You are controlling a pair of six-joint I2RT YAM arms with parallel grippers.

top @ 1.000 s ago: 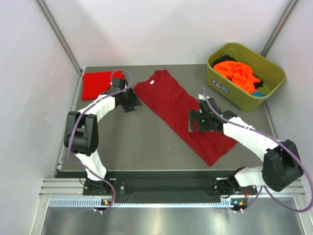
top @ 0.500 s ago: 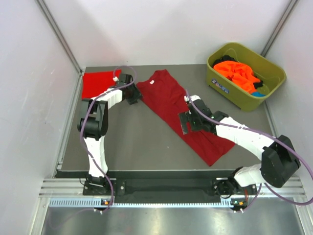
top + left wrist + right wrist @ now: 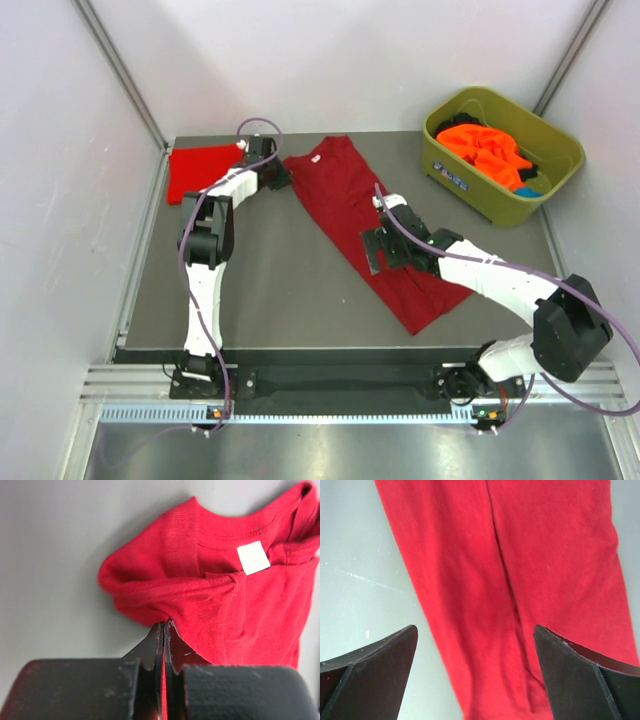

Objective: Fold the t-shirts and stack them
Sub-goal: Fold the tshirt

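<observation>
Both arms had shifted over the last second. The left gripper had travelled toward the far edge of the dark grey table, and the right gripper had slid leftward across the cloth to its left border. With them, the long dark crimson cloth t-shirt had been drawn narrower, and its near hem had pulled slightly left.

That shirt lay flat in the middle of the table. Its long axis ran diagonally from the collar, with its small white neck label, at the far left down to the hem at the near right. The left gripper sat at the collar end, jaws closed tight on a bunched fold of the shoulder, as the left wrist view showed. The right gripper hung about halfway along the shirt over its left edge, fingers spread wide with nothing between them; whether they touched the cloth could not be told. The hem end lay to the near right of the right gripper, so that arm looked the nearer one for any fold bringing the hem up toward the collar.

A brighter red folded t-shirt lay at the far left corner, just beside the left gripper. Orange t-shirts were heaped in the olive-green plastic tub at the far right, well apart.
</observation>
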